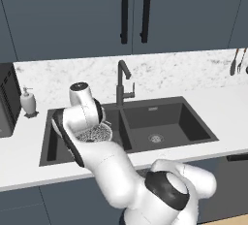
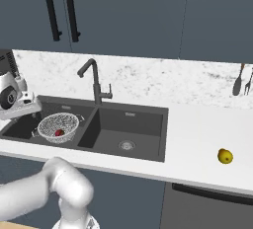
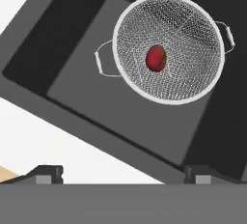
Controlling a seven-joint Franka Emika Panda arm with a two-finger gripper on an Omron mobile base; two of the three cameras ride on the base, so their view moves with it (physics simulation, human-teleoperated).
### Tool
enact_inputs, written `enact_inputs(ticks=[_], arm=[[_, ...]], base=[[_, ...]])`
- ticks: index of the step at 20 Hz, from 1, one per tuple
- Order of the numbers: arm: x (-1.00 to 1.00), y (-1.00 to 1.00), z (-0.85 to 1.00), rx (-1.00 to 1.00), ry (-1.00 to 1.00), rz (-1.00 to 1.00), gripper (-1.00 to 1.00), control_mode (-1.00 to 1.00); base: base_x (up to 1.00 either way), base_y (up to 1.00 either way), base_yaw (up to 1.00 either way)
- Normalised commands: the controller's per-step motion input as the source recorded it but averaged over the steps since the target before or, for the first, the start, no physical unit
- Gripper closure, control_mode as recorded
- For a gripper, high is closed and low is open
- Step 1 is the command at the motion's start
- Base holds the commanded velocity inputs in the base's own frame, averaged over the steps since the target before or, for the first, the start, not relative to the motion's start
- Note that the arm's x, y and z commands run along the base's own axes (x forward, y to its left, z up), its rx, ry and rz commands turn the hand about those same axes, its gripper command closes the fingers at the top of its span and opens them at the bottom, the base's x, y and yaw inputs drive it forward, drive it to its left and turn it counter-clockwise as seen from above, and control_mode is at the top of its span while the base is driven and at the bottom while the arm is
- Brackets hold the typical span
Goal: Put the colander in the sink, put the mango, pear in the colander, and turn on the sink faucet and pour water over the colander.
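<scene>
Gripper (image 3: 123, 175) hangs above the left basin of the sink (image 2: 148, 139), its jaws spread wide and holding nothing. Below it the colander (image 3: 171, 49) sits on the floor of that basin, with the mango (image 3: 156, 58) resting at its centre. On the white counter (image 2: 197, 134) well to the right of the sink lies the pear (image 2: 225, 156). Behind the divider between the basins stands the sink faucet (image 2: 94, 82).
</scene>
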Motion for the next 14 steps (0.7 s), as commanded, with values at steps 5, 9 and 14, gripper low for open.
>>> enact_inputs(ticks=[5, 9, 14], arm=[[-0.75, -0.50, 0.50, 0.00, -0.09, 0.05, -1.00, -1.00], [-0.52, -0.69, 0.46, 0.00, 0.00, 0.00, -1.00, -1.00], [-0.34, -0.80, 0.40, 0.01, 0.02, -0.02, -1.00, -1.00]], base=[[0.00, 0.00, 0.00], [0.00, 0.00, 0.00], [0.00, 0.00, 0.00]])
